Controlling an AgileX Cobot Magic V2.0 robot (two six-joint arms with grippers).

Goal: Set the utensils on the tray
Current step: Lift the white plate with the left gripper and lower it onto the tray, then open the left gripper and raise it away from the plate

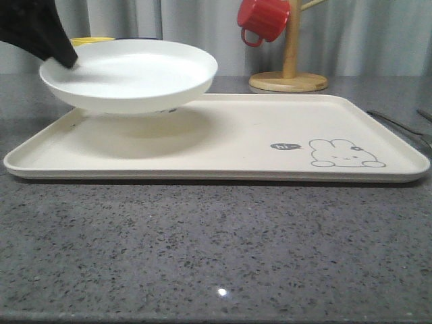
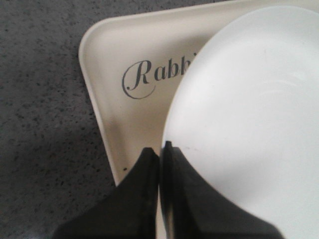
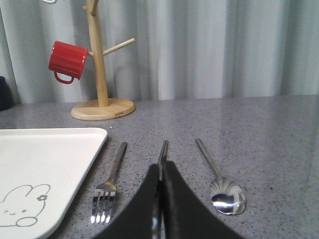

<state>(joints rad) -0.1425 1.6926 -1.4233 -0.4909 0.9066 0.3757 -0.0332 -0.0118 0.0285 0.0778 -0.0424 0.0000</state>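
1. Cream tray [image 1: 223, 145] lies flat on the grey table [image 1: 202, 250]; nothing is resting on it yet.
2. White plate [image 1: 131, 74] is held above the tray's left end, clamped at its rim by the left gripper [image 2: 160, 149]. Step judged: plate placement; lowering and release needed next.
3. Fork [image 3: 110, 181], chopsticks [image 3: 162, 154] and spoon [image 3: 219, 184] lie on the table beside the tray.
4. Right gripper [image 3: 160, 172] is pressed together over the chopsticks; it holds nothing.

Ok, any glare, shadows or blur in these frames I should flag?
Front view: a soft shadow on the tray under the held plate, and a small glare dot on the counter. Left wrist view: the plate is washed out, the near fingers soft. Right wrist view: the spoon bowl shows a bright reflection; the fork stays sharp.
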